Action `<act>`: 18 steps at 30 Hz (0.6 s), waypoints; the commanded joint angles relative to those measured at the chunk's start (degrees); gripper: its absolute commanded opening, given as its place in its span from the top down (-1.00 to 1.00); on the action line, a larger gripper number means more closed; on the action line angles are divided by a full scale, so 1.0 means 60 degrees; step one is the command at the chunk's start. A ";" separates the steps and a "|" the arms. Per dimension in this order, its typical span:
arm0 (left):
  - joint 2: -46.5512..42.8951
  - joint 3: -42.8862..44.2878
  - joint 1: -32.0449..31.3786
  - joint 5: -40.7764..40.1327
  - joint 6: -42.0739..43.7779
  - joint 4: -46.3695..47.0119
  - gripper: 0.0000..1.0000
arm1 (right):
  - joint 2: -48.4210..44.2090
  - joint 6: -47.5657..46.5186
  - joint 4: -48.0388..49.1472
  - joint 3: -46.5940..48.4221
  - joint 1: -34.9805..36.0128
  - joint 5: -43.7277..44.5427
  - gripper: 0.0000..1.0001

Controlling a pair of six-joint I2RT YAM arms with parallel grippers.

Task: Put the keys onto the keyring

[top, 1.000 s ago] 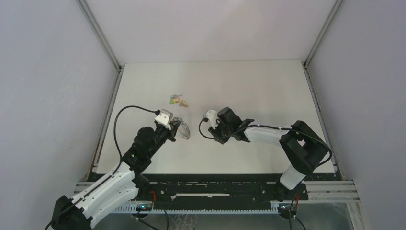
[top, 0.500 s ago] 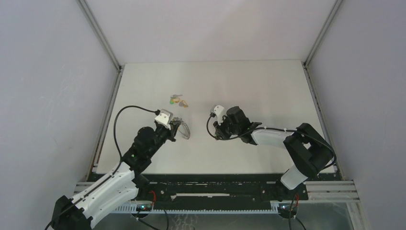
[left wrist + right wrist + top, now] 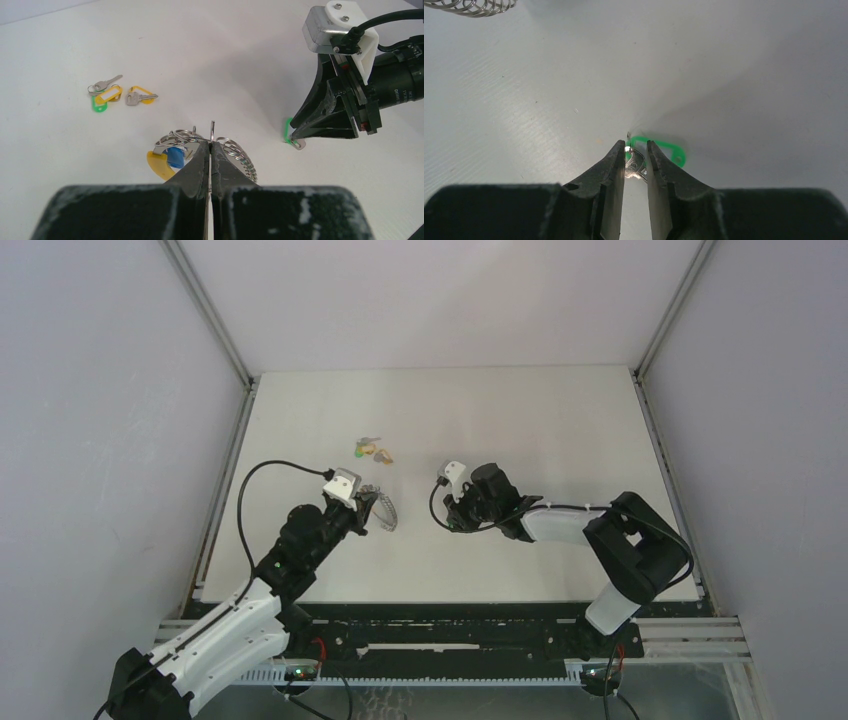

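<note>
At tabletop (image 3: 520, 410) centre: right jaws stood close-set on green-tagged key (image 3: 663, 149), not yet pinching it for lifting.
Left jaws: fully closed on keyring (image 3: 241, 156), presenting it upright for threading.
Loose keys (image 3: 120, 94): lay beyond, apart.

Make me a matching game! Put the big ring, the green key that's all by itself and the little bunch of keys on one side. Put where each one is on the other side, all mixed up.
Things:
1. keyring
2. lone green key
3. bunch of loose keys

Places:
A. lying on the table, away from both grippers
B. between the fingertips of the right gripper
C. pinched in the left gripper

Pairs: 1-C, 2-B, 3-A.
</note>
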 commanded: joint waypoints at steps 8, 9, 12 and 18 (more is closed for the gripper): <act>-0.0104 -0.0051 0.0033 0.0010 -0.0085 0.0551 1.00 | 0.0137 0.0090 0.0016 0.0213 0.0099 -0.0394 0.54; -0.0114 -0.0060 0.0032 0.0014 -0.0091 0.0551 1.00 | 0.0159 0.0086 0.0013 0.0211 0.0117 -0.0376 0.54; -0.0106 -0.0051 0.0034 0.0021 -0.0087 0.0551 0.99 | 0.0247 0.0115 -0.0033 0.0273 0.0135 -0.0246 0.54; -0.0132 -0.0059 0.0033 0.0010 -0.0090 0.0551 1.00 | 0.0337 0.0161 -0.0008 0.0316 0.0136 -0.0074 0.54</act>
